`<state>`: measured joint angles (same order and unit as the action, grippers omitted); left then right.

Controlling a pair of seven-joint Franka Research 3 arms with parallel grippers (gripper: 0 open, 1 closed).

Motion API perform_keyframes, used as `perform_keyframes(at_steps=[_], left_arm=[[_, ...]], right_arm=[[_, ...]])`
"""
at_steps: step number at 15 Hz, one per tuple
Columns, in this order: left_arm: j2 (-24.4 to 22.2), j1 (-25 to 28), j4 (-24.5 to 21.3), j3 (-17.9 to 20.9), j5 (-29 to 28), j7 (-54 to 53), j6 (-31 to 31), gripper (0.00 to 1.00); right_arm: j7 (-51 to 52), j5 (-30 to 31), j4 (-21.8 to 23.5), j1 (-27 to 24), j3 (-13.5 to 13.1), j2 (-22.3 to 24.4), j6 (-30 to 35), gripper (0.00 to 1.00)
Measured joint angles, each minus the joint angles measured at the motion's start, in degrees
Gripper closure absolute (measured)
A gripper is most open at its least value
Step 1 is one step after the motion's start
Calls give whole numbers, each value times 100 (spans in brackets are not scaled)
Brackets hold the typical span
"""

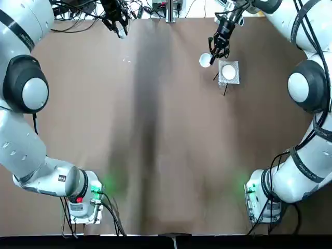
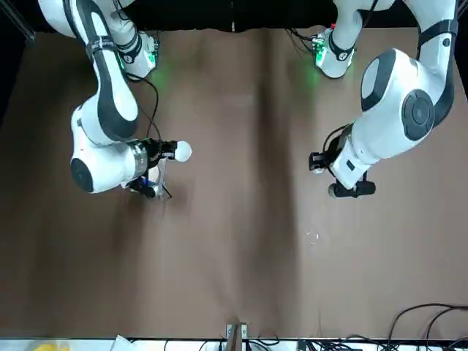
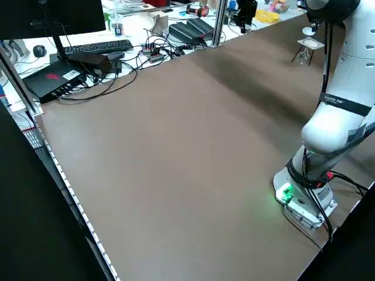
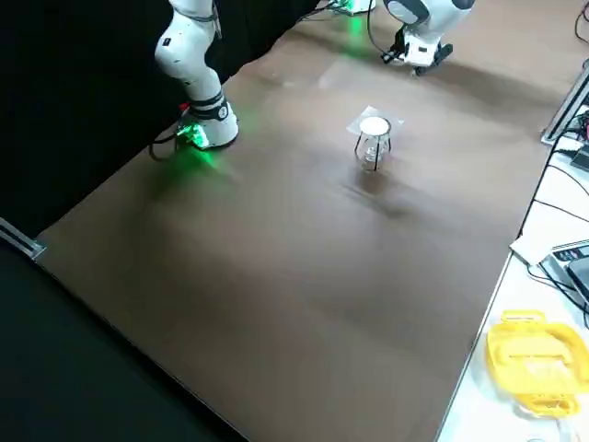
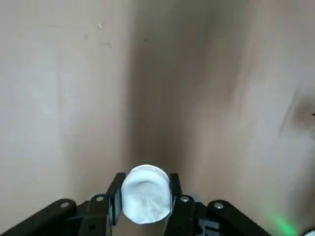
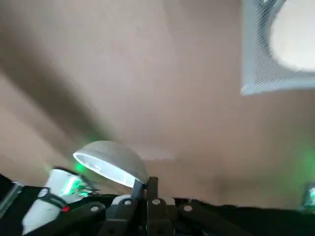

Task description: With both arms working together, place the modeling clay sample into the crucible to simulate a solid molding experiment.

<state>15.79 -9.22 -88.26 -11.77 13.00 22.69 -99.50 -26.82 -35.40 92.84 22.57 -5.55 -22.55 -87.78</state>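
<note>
Both pieces are off the bench and in hand, so this looks like the meeting step: the arms have yet to bring clay and cup together.

The left gripper has its jaws pinching the modeling clay sample, a whitish rounded lump, up at the far left of the bench. The right gripper has its jaws pressed on the rim of the crucible, holding it in the air just beside the mesh pad on its wire tripod.

Next, I'd judge, one arm must cross the wide gap and the cup must sit mouth-up under the clay before the left jaws let go.

The left wrist view alone shows the clay clearly. The right wrist view shows the cup tilted.
</note>
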Motion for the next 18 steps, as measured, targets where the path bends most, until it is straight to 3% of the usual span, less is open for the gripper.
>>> perform_keyframes(at_steps=[7, 14, 18], left_arm=[[-3, -87, 0, -583, 64, 971, 2, 59], [-1, -127, 0, -794, 727, 1894, -50, 59], [13, -130, 0, -1093, 831, 2440, -229, 59]], right_arm=[[-1407, -827, -183, 862, 11, -12, -411, 95], [-1625, -1278, -764, 1292, 11, -568, -952, 96], [-1628, -1318, -922, 1540, 17, -714, -1197, 96]])
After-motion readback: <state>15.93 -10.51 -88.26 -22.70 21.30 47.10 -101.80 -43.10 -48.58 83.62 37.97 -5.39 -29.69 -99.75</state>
